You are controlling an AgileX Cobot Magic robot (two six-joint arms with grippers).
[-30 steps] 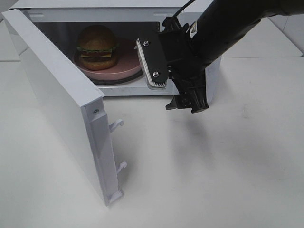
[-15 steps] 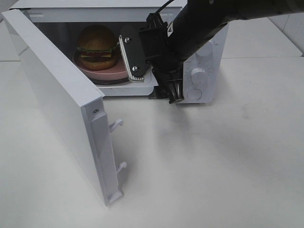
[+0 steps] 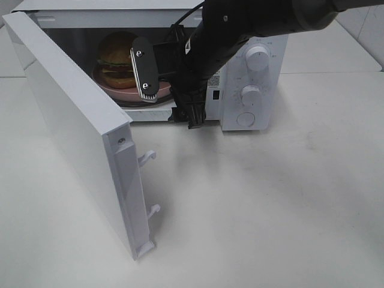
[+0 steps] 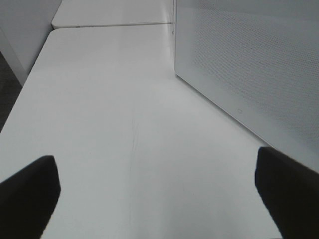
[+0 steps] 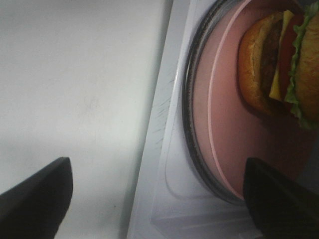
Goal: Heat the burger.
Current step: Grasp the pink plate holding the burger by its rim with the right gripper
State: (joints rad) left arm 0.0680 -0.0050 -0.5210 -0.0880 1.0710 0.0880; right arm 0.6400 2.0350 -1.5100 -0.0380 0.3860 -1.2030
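Observation:
The burger (image 3: 117, 55) sits on a pink plate (image 3: 126, 91) inside the open microwave (image 3: 240, 114). In the right wrist view the burger (image 5: 279, 64) lies on the plate (image 5: 234, 129), which rests on the glass turntable (image 5: 191, 124). My right gripper (image 3: 171, 96) is open and empty. It hangs at the front of the oven opening, just in front of the plate, and one pad (image 3: 146, 69) partly hides the burger. It also shows in its own view (image 5: 157, 199). My left gripper (image 4: 159, 199) is open and empty over bare table, beside a white perforated panel (image 4: 249, 64).
The microwave door (image 3: 66, 120) stands swung out to the left, its latch hooks (image 3: 147, 159) pointing right. Two knobs (image 3: 258, 58) and a button are on the control panel to the right of my arm. White table (image 3: 270, 210) lies in front.
My right gripper has moved left across the microwave front, from the control panel to the oven opening, uncovering the knobs. The burger, plate and door have not moved.

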